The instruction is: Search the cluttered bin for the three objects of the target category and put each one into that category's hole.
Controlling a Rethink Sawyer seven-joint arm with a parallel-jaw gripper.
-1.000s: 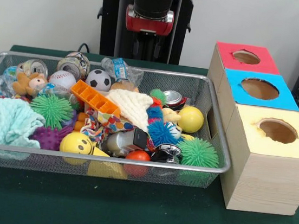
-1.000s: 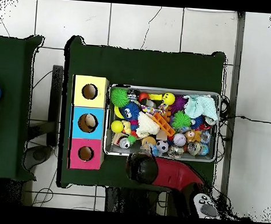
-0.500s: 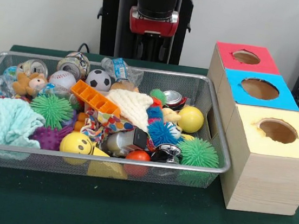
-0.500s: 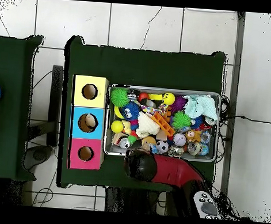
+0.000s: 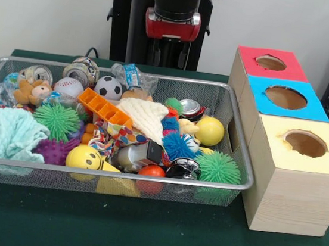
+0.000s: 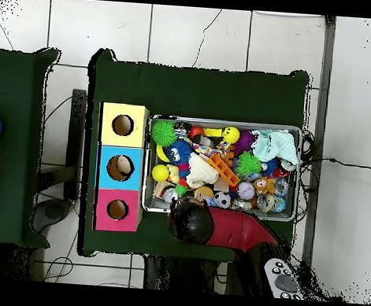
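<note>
The wire mesh bin (image 5: 116,174) stands on the green table, full of toys, and also shows in the overhead view (image 6: 222,122). A whitish fabric piece with multicolour dots (image 5: 124,135) lies mid-bin, partly under the cream knitted cloth (image 5: 144,117). Any other dotted pieces are hidden in the clutter. The yellow-topped box has a round hole (image 5: 305,142), which also shows in the overhead view (image 6: 123,125). My gripper (image 5: 171,40) hangs behind the bin's far rim, and from overhead (image 6: 190,223) it is at the bin's edge on the robot's side. It is dark against the pedestal.
A blue-topped box (image 5: 285,97) and a red-topped box (image 5: 271,63) stand in a row behind the yellow one. A teal towel (image 5: 4,133), green spiky balls (image 5: 218,168), a yellow smiley ball (image 5: 83,157), cans (image 5: 81,71) and an orange block (image 5: 105,108) crowd the bin.
The arm's end has shifted right in the front view. From overhead it has moved closer to the bin's edge. Nothing in the bin has moved.
</note>
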